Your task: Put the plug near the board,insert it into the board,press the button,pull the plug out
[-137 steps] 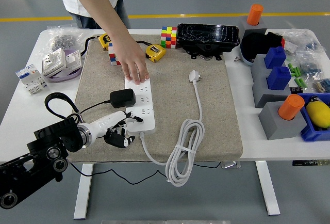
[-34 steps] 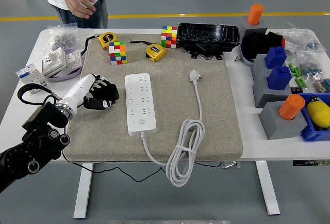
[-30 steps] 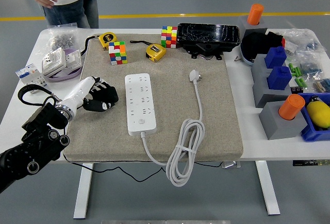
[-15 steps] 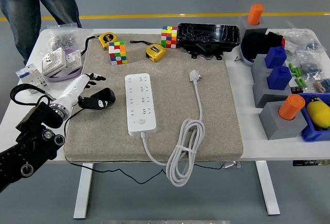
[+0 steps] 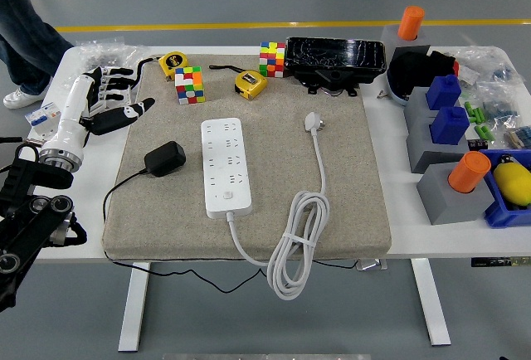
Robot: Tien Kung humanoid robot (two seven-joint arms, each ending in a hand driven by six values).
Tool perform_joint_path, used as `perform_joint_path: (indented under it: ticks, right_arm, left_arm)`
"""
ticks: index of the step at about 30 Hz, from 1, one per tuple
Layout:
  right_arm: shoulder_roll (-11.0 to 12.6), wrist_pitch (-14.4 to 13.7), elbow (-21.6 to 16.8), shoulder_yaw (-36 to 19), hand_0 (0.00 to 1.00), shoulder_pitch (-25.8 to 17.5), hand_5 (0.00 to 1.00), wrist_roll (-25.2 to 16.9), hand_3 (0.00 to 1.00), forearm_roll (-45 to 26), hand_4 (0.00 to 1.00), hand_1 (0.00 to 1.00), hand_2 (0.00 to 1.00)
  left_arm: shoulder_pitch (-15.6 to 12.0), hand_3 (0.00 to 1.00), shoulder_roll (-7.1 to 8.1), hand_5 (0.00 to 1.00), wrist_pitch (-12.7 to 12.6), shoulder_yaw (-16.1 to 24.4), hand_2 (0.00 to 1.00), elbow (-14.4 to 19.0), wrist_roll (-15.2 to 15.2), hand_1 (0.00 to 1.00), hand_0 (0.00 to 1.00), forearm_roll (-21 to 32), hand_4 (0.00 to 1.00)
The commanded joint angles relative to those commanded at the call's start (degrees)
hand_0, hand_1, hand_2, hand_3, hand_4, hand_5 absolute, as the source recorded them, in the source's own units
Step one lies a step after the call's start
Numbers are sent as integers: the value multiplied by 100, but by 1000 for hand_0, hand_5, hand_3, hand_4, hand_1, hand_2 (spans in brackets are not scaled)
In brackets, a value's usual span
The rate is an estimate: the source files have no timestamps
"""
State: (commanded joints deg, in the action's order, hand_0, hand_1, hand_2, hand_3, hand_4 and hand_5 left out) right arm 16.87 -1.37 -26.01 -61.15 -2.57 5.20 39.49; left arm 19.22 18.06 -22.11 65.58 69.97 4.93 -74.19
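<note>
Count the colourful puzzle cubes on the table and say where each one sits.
2. One puzzle cube sits at the mat's far left corner, beside a yellow tape measure. The other stands at the far edge, left of the black tray. None looks hidden.

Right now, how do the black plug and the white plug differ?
The black plug is a chunky adapter left of the power strip; the white plug is slim, to its right. The black one's cord is thin and dark, the white one's thick and partly coiled. Both lie unplugged on the mat.

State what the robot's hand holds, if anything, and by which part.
Nothing. The left hand is open above the mat's left edge, apart from the black plug lying beside the board.
</note>
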Motion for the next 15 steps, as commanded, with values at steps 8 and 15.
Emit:
perform_joint_path:
  ticks: [8, 15]
  right_arm:
    - [2, 2, -8, 37, 668, 106, 532, -1, 598, 10, 932, 681, 690]
    - [8, 8, 11, 117, 667, 153, 532, 3, 598, 2, 933, 681, 691]
  left_arm:
    - [-130, 568, 83, 187, 50, 314, 563, 358, -71, 592, 514, 352, 782]
    - [-105, 567, 74, 187, 112, 398, 559, 484, -208, 580, 506, 393, 775]
